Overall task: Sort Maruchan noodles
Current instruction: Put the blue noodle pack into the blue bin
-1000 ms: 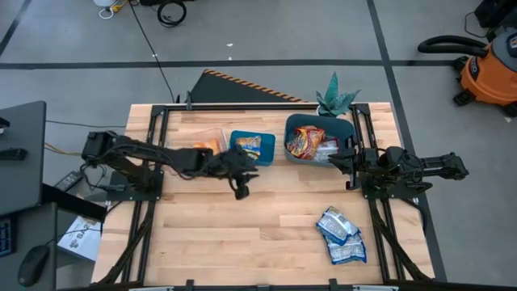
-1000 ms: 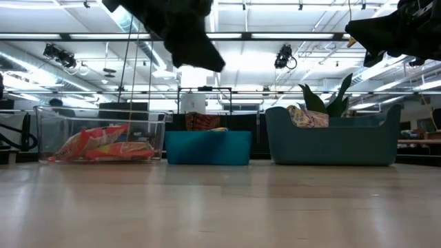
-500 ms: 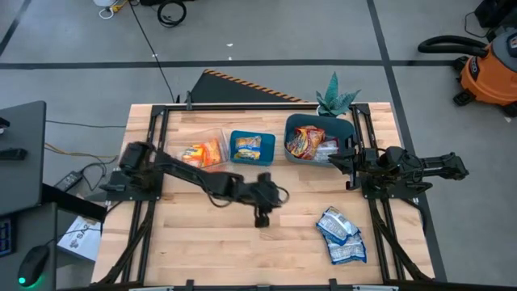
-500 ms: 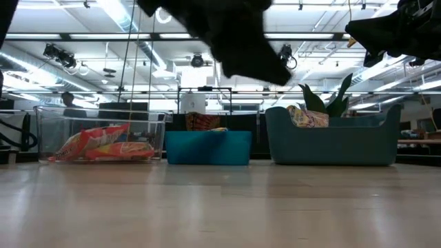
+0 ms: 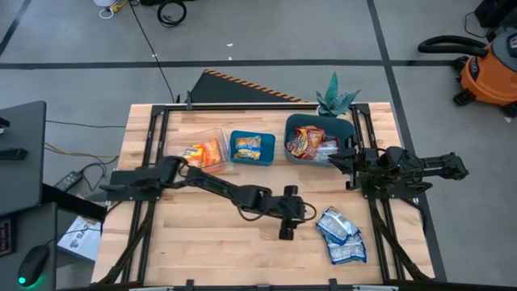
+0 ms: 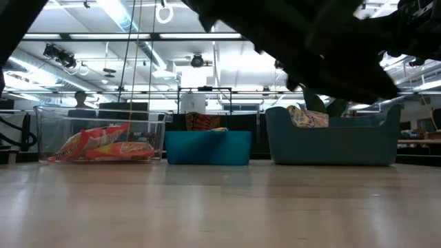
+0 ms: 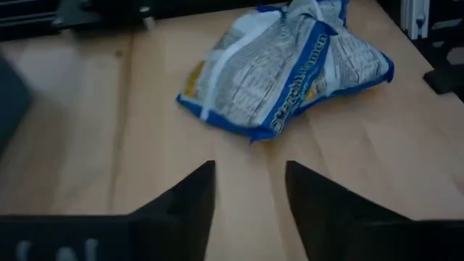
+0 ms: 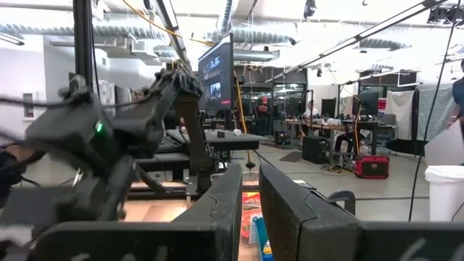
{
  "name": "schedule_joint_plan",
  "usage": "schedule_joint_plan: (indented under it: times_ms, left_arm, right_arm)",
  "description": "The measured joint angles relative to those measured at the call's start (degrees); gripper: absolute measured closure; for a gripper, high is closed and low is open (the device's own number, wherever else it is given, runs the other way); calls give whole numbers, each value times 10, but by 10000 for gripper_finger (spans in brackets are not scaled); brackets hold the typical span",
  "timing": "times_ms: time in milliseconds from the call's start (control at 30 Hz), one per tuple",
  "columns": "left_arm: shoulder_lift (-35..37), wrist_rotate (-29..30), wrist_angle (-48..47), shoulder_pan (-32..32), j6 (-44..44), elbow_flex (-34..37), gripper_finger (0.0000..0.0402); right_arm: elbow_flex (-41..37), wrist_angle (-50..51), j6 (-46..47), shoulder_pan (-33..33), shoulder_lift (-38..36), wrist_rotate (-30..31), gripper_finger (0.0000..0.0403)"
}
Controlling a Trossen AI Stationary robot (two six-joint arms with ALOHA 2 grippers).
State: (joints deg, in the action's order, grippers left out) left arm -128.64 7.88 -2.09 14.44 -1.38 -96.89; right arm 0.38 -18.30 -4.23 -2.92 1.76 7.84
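Observation:
A pile of blue-white noodle packets (image 5: 340, 235) lies flat on the table near its right near corner. One of these packets (image 7: 288, 67) shows just ahead of my left gripper (image 7: 250, 190), which is open, hovers over bare wood and touches nothing. In the high view my left gripper (image 5: 305, 215) sits just left of the pile. Orange packets (image 5: 202, 151) lie in the clear bin, a yellow-blue packet (image 5: 249, 145) in the blue bin, and red and orange packets (image 5: 307, 141) in the teal bin. My right gripper (image 5: 346, 162) waits by the teal bin with a narrow gap between its fingers.
Three bins stand in a row along the far side: a clear bin (image 6: 103, 134), a blue bin (image 6: 209, 147) and a teal bin (image 6: 335, 143). A potted plant (image 5: 335, 99) stands behind the teal bin. Bare wood lies across the table's middle and left near part.
My left arm has swung away from the blue bin and stretched out toward the table's right and near edge. It has ended just left of the blue-white pile. The packets and bins have stayed in place.

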Motion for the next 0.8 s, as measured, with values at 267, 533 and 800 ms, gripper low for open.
schedule_joint_plan:
  times_ms: [267, 533, 800]
  left_arm:
    - [-70, -11, 84, 0, 26, -30, 174]
    - [-115, -11, 184, 1, 63, -30, 186]
    - [-136, 5, 223, 6, 72, -30, 186]
  right_arm:
    - [0, 0, 0, 0, 0, 0, 348]
    - [0, 0, 0, 0, 0, 0, 348]
    - [0, 0, 0, 0, 0, 0, 348]
